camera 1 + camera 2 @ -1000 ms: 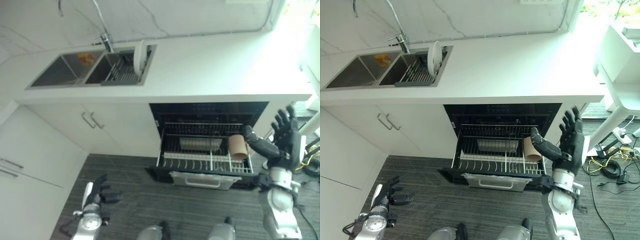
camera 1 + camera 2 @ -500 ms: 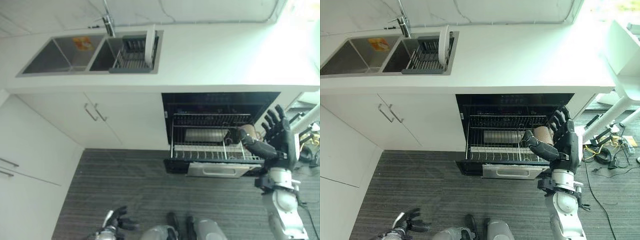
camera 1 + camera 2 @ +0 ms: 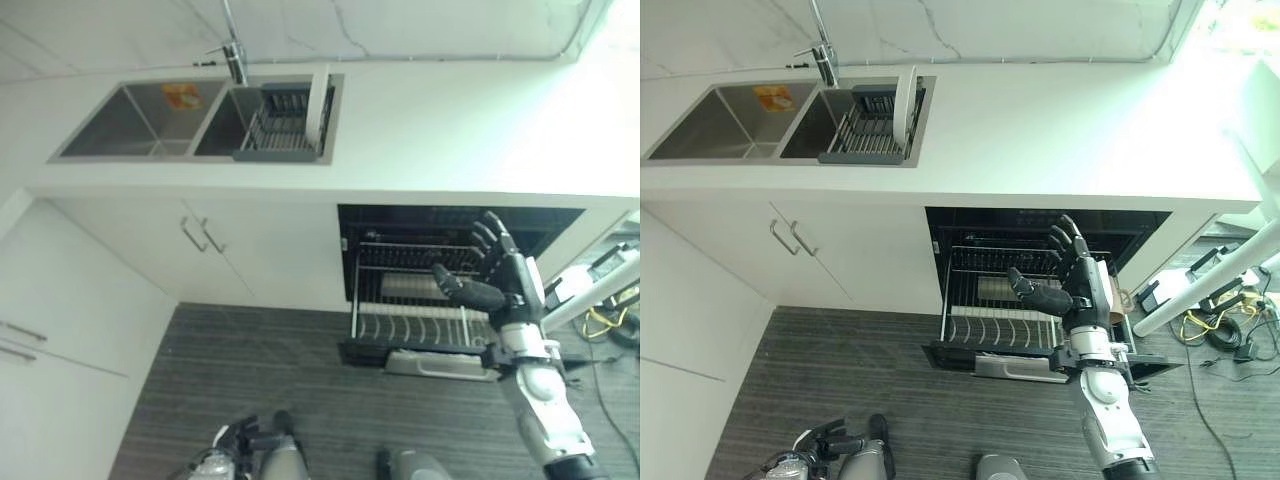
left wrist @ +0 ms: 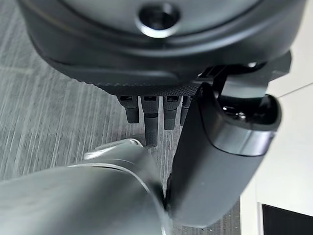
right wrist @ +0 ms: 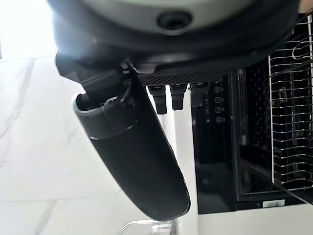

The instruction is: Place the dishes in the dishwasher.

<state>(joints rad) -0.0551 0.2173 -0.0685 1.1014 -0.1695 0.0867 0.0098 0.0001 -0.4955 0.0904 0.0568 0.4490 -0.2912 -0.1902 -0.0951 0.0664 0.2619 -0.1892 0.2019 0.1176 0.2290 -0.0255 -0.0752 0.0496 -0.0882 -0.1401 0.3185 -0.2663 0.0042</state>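
Since the right hand (image 3: 1076, 290) hangs released over the pulled-out rack (image 3: 990, 325), it could snag wires reaching for that plate (image 3: 905, 103).

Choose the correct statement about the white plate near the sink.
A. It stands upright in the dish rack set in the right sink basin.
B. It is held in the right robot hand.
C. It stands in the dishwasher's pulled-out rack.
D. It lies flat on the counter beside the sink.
A: the white plate stands on edge in the dark dish rack inside the right sink basin, while the right robot hand is open and empty in front of the dishwasher rack.
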